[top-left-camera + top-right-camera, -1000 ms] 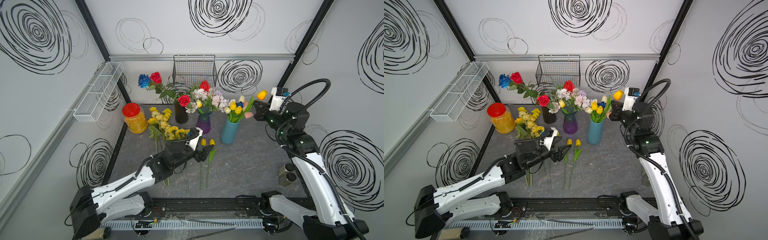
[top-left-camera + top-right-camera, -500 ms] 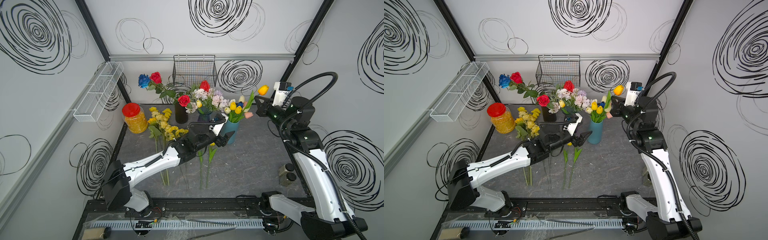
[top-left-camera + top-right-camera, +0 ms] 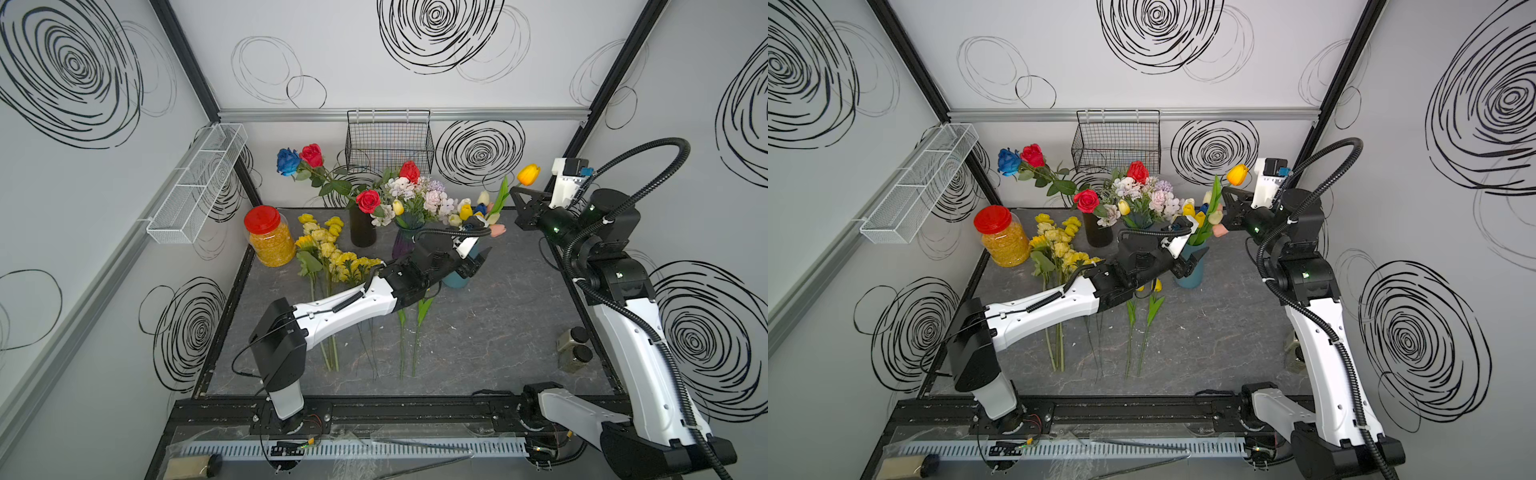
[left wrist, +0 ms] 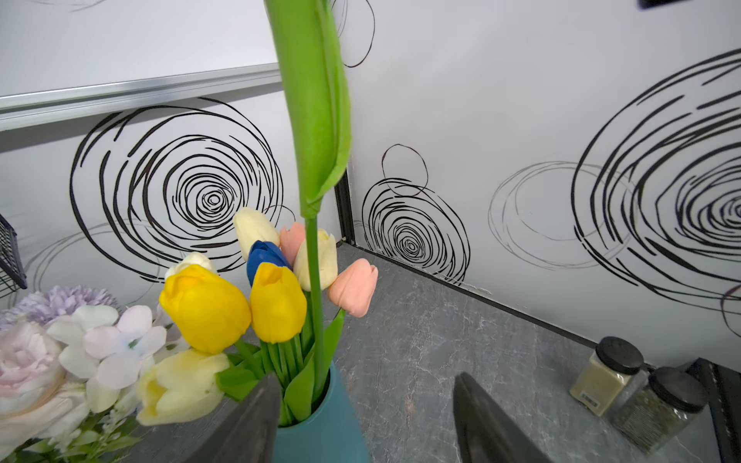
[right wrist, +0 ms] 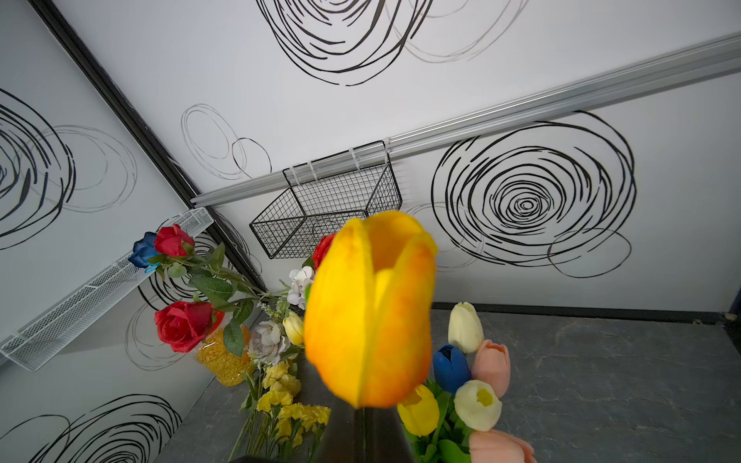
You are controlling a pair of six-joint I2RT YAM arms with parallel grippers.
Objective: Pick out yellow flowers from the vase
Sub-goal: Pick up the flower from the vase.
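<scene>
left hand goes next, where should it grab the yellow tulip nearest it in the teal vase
Probably the stem between the yellow tulip and the teal vase rim, coming from the robot's side: the bloom is soft and rounded, and other tulips crowd behind it.

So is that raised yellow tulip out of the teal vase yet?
Not yet: the left wrist view shows its stem running down into the teal vase.

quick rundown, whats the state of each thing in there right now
left pincer: open, beside teal vase
right pincer: shut on stem of orange-yellow tulip
orange-yellow tulip: raised, stem end in teal vase
teal vase: upright, yellow tulips inside
picked yellow flowers: lying on table
red-lid jar: upright, lid on
spice jars: upright, capped
</scene>
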